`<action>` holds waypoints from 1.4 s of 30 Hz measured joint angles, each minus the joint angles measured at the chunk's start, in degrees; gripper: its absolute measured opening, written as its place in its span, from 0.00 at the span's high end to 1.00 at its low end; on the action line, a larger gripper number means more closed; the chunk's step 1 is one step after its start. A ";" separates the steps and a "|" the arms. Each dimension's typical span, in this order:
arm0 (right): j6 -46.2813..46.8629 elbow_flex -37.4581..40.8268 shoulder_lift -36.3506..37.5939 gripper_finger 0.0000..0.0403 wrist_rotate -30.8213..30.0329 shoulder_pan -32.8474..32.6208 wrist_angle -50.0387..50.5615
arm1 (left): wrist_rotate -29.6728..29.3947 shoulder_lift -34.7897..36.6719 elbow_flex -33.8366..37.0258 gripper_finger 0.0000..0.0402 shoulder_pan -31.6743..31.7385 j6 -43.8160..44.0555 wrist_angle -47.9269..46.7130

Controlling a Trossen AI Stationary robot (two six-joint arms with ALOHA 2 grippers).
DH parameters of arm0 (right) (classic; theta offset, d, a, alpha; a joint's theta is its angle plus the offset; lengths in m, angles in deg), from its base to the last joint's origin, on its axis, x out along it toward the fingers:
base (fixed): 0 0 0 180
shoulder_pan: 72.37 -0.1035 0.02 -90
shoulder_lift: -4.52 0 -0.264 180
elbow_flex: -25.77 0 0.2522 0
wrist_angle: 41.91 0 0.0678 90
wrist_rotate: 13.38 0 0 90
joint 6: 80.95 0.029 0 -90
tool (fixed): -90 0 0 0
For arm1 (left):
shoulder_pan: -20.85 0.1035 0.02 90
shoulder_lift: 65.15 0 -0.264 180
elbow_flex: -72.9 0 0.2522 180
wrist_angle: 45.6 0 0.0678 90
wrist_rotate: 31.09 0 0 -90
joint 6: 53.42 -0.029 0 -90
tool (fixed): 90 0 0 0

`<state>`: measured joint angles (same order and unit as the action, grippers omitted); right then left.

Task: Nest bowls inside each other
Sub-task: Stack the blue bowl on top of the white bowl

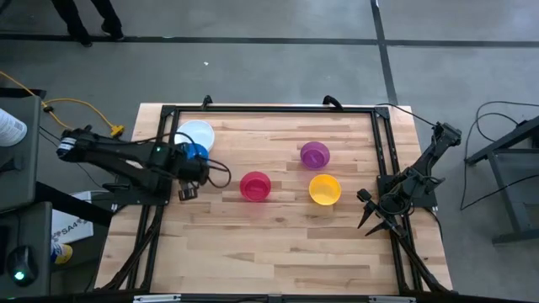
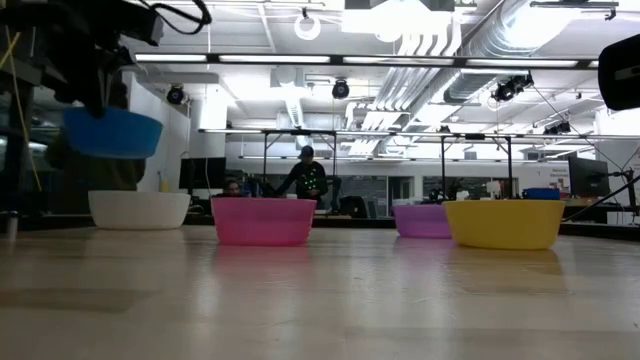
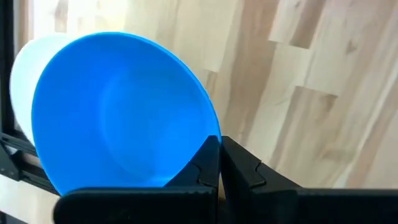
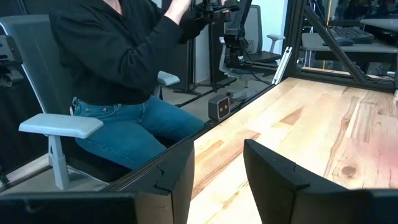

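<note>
High view: left gripper (image 1: 187,165), fingers pinching round blue plastic bowl (image 1: 196,152) raised just beside white plastic bowl (image 1: 196,133); right gripper (image 1: 375,220) parked at table (image 1: 278,244) edge, fingers spread.

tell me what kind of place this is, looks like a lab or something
Probably a robotics lab or open workshop: a wooden table in a black frame with two robot arms, exposed ceiling ducts and strip lights overhead, more framed rigs behind, and a seated person at the table's edge.

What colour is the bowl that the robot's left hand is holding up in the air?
Blue. The left wrist view shows it best.
</note>
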<state>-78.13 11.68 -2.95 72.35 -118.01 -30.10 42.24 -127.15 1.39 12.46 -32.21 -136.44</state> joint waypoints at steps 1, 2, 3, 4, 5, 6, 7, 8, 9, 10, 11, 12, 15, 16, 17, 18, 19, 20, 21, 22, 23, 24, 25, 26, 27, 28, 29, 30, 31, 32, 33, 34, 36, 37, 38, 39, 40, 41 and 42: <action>-0.01 -0.01 0.02 0.67 0.00 -0.01 0.00 | 0.00 -0.02 0.25 1.00 0.98 -0.77 -0.06; 0.01 -0.01 0.00 0.67 0.00 0.01 0.00 | 0.02 -0.04 0.44 1.00 2.01 -1.57 -0.35; 0.01 0.01 0.01 0.67 0.00 0.00 0.00 | 0.02 -0.04 0.49 1.00 3.11 -2.04 -0.58; 0.01 -0.01 0.01 0.67 0.00 0.01 0.00 | 0.02 -0.02 0.49 1.00 4.27 -2.71 -0.62; 0.00 0.00 0.01 0.67 0.00 0.01 0.00 | 0.02 -0.02 0.49 1.00 5.53 -3.37 -0.65; -0.01 -0.01 0.00 0.67 0.00 0.01 0.00 | 0.02 -0.02 0.53 1.00 6.74 -4.19 -0.59; 0.00 -0.01 0.00 0.67 0.00 0.01 -0.01 | 0.02 -0.02 0.54 1.00 7.98 -5.06 -0.49; 0.01 -0.01 0.01 0.67 0.00 0.01 0.00 | 0.02 -0.02 0.54 1.00 9.18 -5.96 -0.42; 0.00 0.01 0.00 0.67 0.00 0.00 0.00 | 0.02 -0.02 0.54 1.00 10.36 -6.77 -0.31; 0.01 -0.01 0.00 0.67 0.00 0.01 0.00 | 0.02 -0.02 0.54 1.00 11.50 -7.60 -0.16; 0.01 -0.01 0.01 0.67 0.00 0.01 0.00 | 0.02 -0.02 0.54 1.00 12.50 -8.35 0.02; 0.00 -0.01 0.00 0.67 0.00 0.00 0.00 | 0.02 -0.02 0.54 1.00 13.47 -9.31 0.22; -0.01 0.01 0.00 0.67 0.00 0.01 0.00 | 0.02 -0.02 0.55 1.00 16.45 -11.91 2.37; 0.00 -0.01 0.01 0.67 0.00 0.00 0.00 | 0.04 -0.02 0.76 1.00 17.43 -12.66 3.39; 0.01 -0.01 0.02 0.67 0.00 -0.01 0.00 | 0.06 -0.02 1.25 1.00 18.41 -13.59 4.67; -0.01 -0.01 0.00 0.67 0.00 -0.01 0.00 | 0.39 0.00 1.92 1.00 19.56 -14.43 5.87; 0.01 0.00 0.01 0.67 0.00 0.01 0.00 | 0.78 -0.02 2.63 1.00 20.70 -15.10 6.73; 0.00 0.00 0.01 0.67 0.00 0.01 0.00 | 0.85 -0.02 3.27 1.00 21.90 -15.71 7.26; 0.01 0.01 0.00 0.67 0.00 0.01 0.00 | 0.83 0.02 3.80 1.00 23.11 -16.53 7.50; -0.01 0.00 0.02 0.67 0.00 0.01 0.00 | 0.83 0.02 4.44 1.00 24.26 -17.20 7.87; 0.01 0.01 0.00 0.67 0.00 0.01 0.00 | 0.82 0.02 5.04 1.00 25.33 -17.89 8.36; 0.01 0.00 0.00 0.67 -0.01 0.01 0.00 | 0.84 0.02 5.50 1.00 26.28 -18.41 9.10; 0.01 -0.01 0.01 0.67 0.00 0.00 0.00 | 1.05 0.02 5.88 1.00 27.26 -19.18 10.00; 0.01 -0.01 0.01 0.67 -0.02 0.01 0.00 | 1.53 0.02 6.16 1.00 28.21 -19.91 10.80; -0.01 -0.01 0.02 0.67 0.00 -0.01 0.00 | 2.10 0.02 6.43 1.00 29.21 -20.74 11.56; -0.01 -0.01 0.02 0.67 -0.02 0.01 0.00 | 2.72 0.02 6.59 1.00 30.23 -21.46 12.04; 0.00 0.00 0.00 0.67 0.00 -0.01 0.00 | 2.84 0.02 6.78 1.00 31.25 -22.30 12.39; 0.00 0.01 0.00 0.67 -0.02 0.00 0.00 | 2.87 0.02 6.98 1.00 32.32 -23.09 12.84; -0.01 0.01 0.00 0.67 -0.01 0.00 0.00 | 2.98 0.02 7.18 1.00 33.40 -23.99 13.43; 0.00 0.00 0.00 0.67 -0.02 0.01 0.00 | 3.02 0.02 7.43 1.00 34.43 -24.52 13.99; 0.01 0.00 0.00 0.67 -0.01 0.01 0.00 | 3.08 0.02 7.76 1.00 35.46 -25.23 14.52; -0.01 -0.01 0.00 0.67 -0.02 -0.01 0.00 | 3.52 0.02 8.19 1.00 36.40 -25.97 15.13; -0.01 0.00 0.01 0.67 -0.01 0.01 0.00 | 5.25 0.02 9.36 1.00 37.96 -27.48 16.79; -0.01 -0.01 0.02 0.67 -0.02 -0.01 0.00 | 6.23 0.02 9.99 1.00 38.80 -28.31 17.79; 0.01 -0.01 0.02 0.67 -0.02 0.01 0.00 | 7.25 0.02 10.54 1.00 39.49 -28.89 18.73; -0.01 0.01 0.00 0.67 0.00 0.00 0.00 | 7.56 0.02 11.11 1.00 40.13 -29.51 19.35; 0.00 0.00 0.01 0.67 -0.02 0.01 -0.01 | 7.58 0.02 11.62 1.00 40.73 -30.01 19.84; 0.00 -0.01 0.01 0.67 -0.01 0.00 0.00 | 7.58 0.02 12.12 1.00 41.21 -30.47 20.49; 0.01 -0.01 0.01 0.67 -0.01 0.00 0.00 | 7.56 0.01 12.51 1.00 41.67 -31.14 21.19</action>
<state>-78.12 11.67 -2.94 72.34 -118.01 -30.10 49.80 -127.14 13.90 54.12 -63.35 -115.24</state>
